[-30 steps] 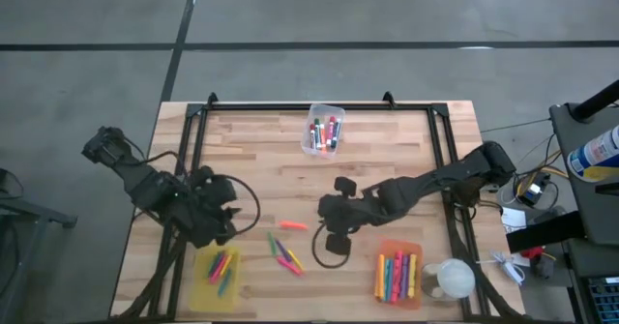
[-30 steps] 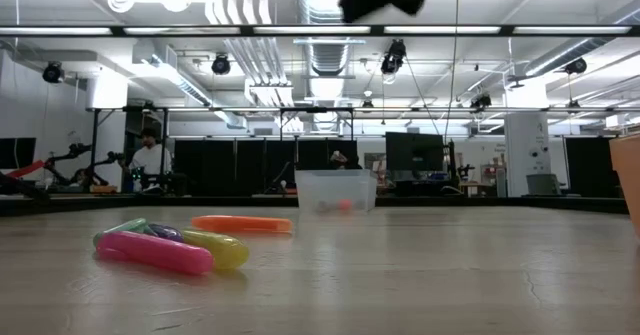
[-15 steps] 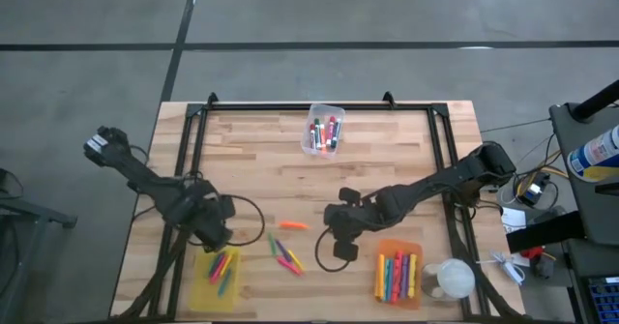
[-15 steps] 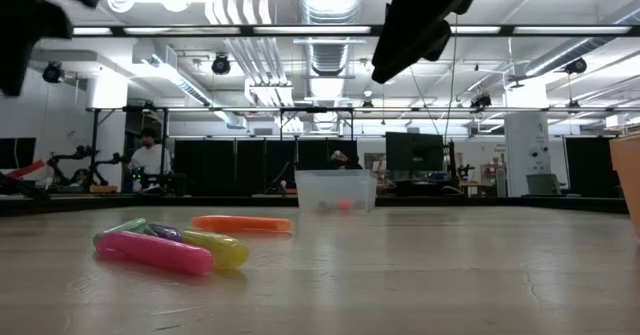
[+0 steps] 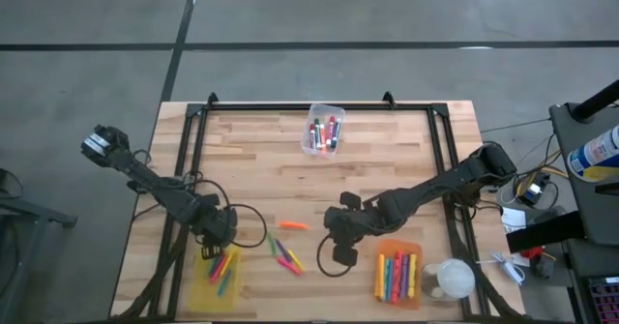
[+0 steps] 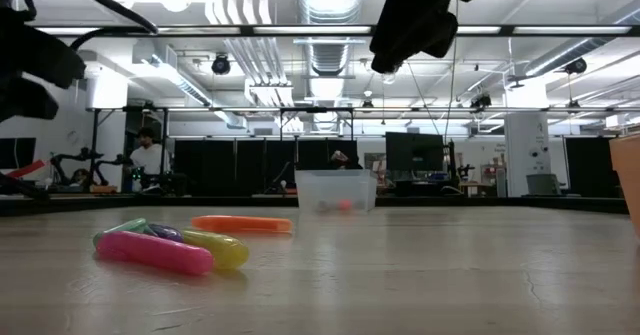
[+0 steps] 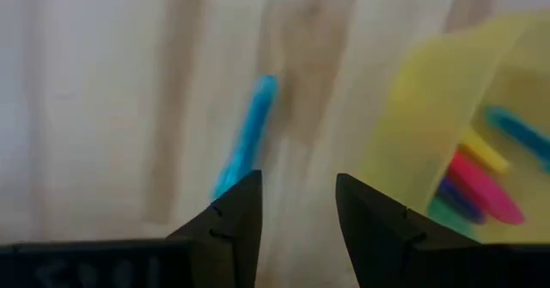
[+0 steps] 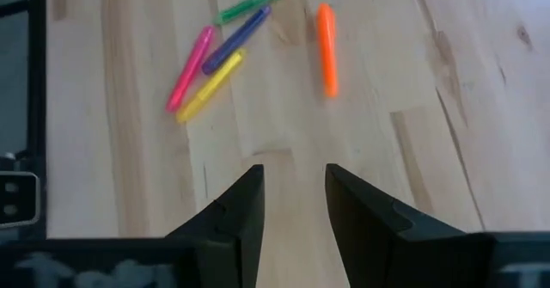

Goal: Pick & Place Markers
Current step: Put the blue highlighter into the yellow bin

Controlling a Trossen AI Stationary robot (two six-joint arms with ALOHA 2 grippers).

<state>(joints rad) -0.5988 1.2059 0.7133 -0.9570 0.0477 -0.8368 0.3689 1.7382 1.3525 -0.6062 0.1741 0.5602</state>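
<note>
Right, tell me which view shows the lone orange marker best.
The right wrist view: the orange marker lies whole and unobstructed on bare wood. The high view shows it as a small sliver; the low view shows it side-on; the left wrist view misses it.

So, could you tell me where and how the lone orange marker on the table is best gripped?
Take the orange marker at its middle, across its thin width, coming straight down from above. It lies flat on the wooden table, apart from the cluster of four markers, so both long sides look free. The right end effector, open and empty, seems best placed.
</note>
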